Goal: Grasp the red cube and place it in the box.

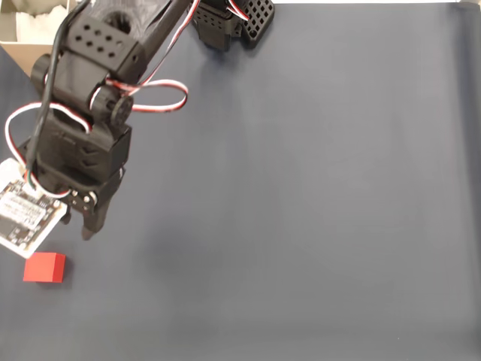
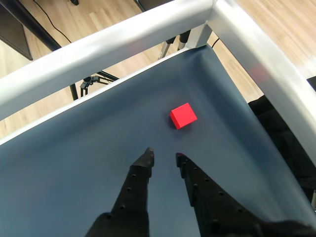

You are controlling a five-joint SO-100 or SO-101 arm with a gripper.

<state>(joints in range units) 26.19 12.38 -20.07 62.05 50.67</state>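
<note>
The red cube (image 1: 44,268) lies on the dark cloth near the left edge of the fixed view, just below and left of my gripper (image 1: 77,226). In the wrist view the red cube (image 2: 183,115) sits a short way ahead of the gripper (image 2: 164,155), slightly to the right of the gap. The black fingers (image 2: 143,173) stand slightly apart, open, with nothing between them. The box (image 1: 9,30), beige with white lining, shows partly at the top left corner of the fixed view, behind the arm.
Dark blue cloth (image 1: 316,210) covers the table, with free room to the right. Silver frame rails (image 2: 123,39) border the cloth's far corner in the wrist view, beyond the cube. The arm's black base (image 1: 233,22) is at the top of the fixed view.
</note>
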